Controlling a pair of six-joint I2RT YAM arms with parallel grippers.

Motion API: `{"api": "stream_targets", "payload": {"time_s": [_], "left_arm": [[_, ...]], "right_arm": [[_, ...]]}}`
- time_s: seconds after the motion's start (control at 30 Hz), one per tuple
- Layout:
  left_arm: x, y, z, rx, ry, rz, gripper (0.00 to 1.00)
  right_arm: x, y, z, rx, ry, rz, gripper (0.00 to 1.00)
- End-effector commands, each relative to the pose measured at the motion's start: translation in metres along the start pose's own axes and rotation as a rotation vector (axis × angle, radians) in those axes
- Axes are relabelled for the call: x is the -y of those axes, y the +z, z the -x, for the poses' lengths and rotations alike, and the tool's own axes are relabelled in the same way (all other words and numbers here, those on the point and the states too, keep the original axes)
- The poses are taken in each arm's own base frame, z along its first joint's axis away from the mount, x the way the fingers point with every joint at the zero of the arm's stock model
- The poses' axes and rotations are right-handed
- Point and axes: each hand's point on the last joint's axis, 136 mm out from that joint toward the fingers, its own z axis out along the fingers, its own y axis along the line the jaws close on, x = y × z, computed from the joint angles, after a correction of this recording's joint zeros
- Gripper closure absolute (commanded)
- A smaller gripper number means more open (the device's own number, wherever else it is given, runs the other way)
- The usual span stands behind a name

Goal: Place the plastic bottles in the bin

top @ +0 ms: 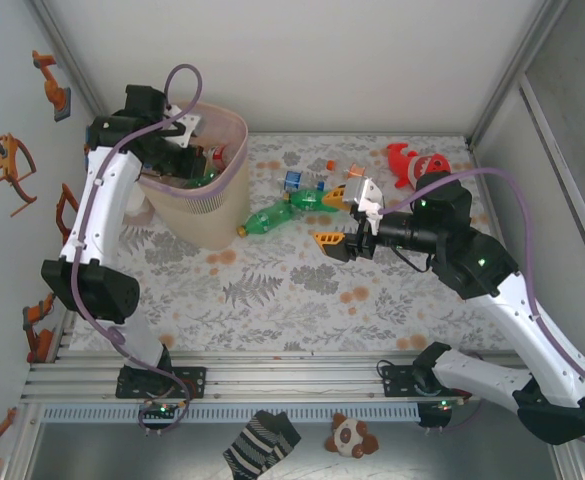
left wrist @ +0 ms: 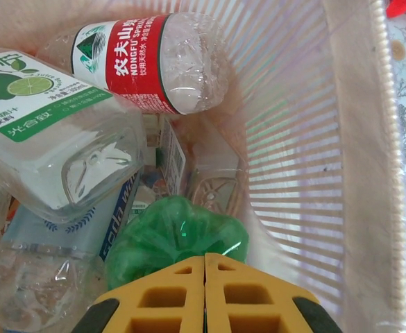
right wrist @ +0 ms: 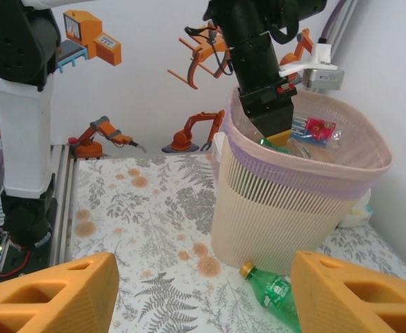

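The bin [top: 212, 215] stood at the far left of the table [top: 272, 290], with plastic bottles [left wrist: 147, 59] piled inside. The left gripper [left wrist: 204, 291] hung inside it, jaws pressed together and empty. The right gripper [top: 332, 217] hovered with jaws spread, holding nothing, just right of a green bottle [top: 277, 215] that lay beside the bin.

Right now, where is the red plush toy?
In the top view, the red plush toy lies in the far right corner of the table, right of the loose bottles.

Fern-print table [top: 292, 290], pink bin [top: 212, 205] at left, green bottle [top: 272, 217] lying beside it, red plush toy [top: 417, 165]
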Motion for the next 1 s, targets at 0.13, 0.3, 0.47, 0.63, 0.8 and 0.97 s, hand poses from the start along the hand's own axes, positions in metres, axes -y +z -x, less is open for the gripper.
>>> {"api": "stream_targets", "payload": {"time_s": [0.13,0.3,0.47,0.63,0.8,0.97], "left_arm": [[0.022,-0.048,0.010,0.168,-0.001,-0.023,0.85],[0.035,-0.065,0.014,0.301,-0.006,-0.074,0.77],[0.045,-0.072,0.011,0.372,-0.030,-0.122,0.73],[0.049,-0.073,0.004,0.390,-0.053,-0.148,0.73],[0.050,-0.072,-0.003,0.388,-0.067,-0.152,0.73],[0.051,-0.073,-0.008,0.390,-0.073,-0.155,0.73]], "right_arm": [[0.039,0.005,-0.007,-0.051,0.098,-0.203,0.34],[0.069,0.011,-0.034,-0.159,0.178,-0.340,0.34],[0.089,0.026,-0.066,-0.274,0.272,-0.386,0.34],[0.127,0.035,-0.106,-0.369,0.423,-0.472,0.34],[0.171,0.034,-0.144,-0.429,0.541,-0.550,0.35],[0.220,0.029,-0.193,-0.529,0.548,-0.624,0.36]]}}
